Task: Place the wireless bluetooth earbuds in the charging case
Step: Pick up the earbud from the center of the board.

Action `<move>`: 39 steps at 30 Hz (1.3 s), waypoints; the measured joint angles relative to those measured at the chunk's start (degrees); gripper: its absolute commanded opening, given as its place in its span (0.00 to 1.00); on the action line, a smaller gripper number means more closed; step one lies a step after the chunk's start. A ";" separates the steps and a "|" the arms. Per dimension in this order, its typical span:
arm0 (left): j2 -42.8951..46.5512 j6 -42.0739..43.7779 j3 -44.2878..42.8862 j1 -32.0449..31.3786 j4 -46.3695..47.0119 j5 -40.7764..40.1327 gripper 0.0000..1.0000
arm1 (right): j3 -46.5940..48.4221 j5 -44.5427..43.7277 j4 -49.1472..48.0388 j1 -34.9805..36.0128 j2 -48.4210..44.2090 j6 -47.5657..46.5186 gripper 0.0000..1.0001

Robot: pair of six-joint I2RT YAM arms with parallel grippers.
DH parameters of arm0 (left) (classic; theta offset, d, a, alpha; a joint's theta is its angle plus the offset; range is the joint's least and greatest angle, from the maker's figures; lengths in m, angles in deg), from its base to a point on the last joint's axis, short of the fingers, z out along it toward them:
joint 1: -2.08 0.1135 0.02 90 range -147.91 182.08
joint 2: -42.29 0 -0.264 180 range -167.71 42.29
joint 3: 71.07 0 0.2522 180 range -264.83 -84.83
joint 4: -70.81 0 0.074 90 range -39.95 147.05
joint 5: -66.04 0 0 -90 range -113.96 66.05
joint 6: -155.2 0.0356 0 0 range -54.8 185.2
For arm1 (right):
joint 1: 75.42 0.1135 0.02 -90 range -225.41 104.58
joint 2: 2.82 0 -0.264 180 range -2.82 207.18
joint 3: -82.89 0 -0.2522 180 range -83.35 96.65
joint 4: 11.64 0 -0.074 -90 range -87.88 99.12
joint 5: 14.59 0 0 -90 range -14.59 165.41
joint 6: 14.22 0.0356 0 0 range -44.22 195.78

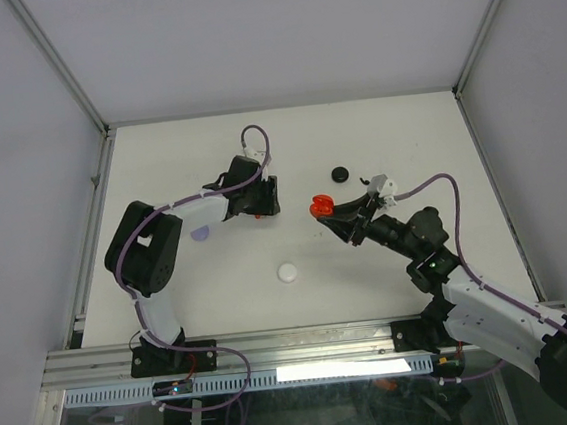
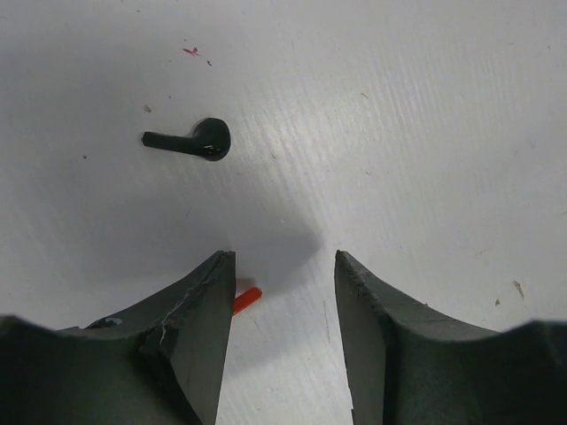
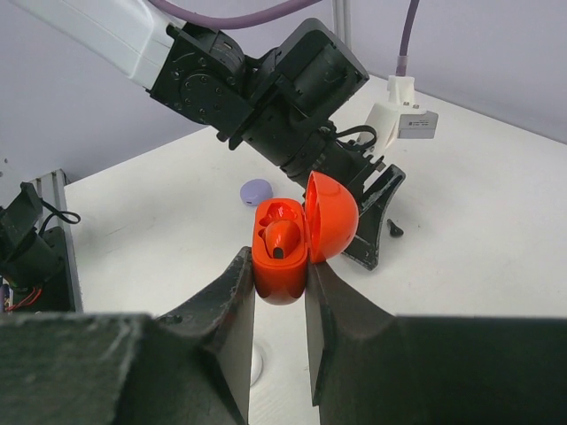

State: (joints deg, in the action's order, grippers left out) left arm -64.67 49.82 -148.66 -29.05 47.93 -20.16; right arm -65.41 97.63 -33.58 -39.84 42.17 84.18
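Beside left fingers (image 2: pixel 199 341), perhaps red earbud (image 2: pixel 247 300)

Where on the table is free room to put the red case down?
Bare: the far strip of the table beyond the black case, and the near part between the white case and the right arm. Crowded: the middle, between the left arm and the red case.

Ctr frame: red-orange case (image 3: pixel 282 270) w/ red earbud (image 3: pixel 280 241) in it; black earbud (image 2: pixel 197 140) to the right; lavender case (image 3: pixel 257 189); white case (image 1: pixel 288 271) on white table (image 1: pixel 188 161); purple cables (image 3: pixel 410 35).
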 measured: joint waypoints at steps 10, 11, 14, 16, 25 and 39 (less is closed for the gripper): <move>0.90 0.00 0.00 -1.20 -2.99 1.97 0.47 | -0.02 -0.44 0.02 -0.13 -0.07 0.00 0.03; 1.18 -0.02 0.00 -1.51 -3.78 2.29 0.47 | -0.02 -0.46 0.02 -0.13 -0.09 0.00 0.03; 2.21 -0.13 0.02 -1.53 -5.66 2.54 0.47 | -0.02 -0.48 0.02 -0.13 -0.20 -0.02 0.03; 3.37 -0.28 0.02 -1.53 -6.58 2.60 0.47 | -0.02 -0.50 0.04 -0.13 -0.26 -0.02 0.03; 9.25 -2.38 0.00 -1.53 -8.85 -1.27 0.52 | -0.02 -0.57 0.04 -0.13 -0.48 -0.35 0.03; 0.61 -2.36 -5.86 -0.31 -15.32 -6.45 0.47 | -0.02 -0.79 0.07 -0.15 -0.94 -0.44 0.03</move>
State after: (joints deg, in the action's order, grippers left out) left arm -64.06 47.46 -154.52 -29.36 32.61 -26.61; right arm -65.43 96.84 -33.52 -40.00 41.23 83.74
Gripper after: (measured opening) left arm 0.484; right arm 0.262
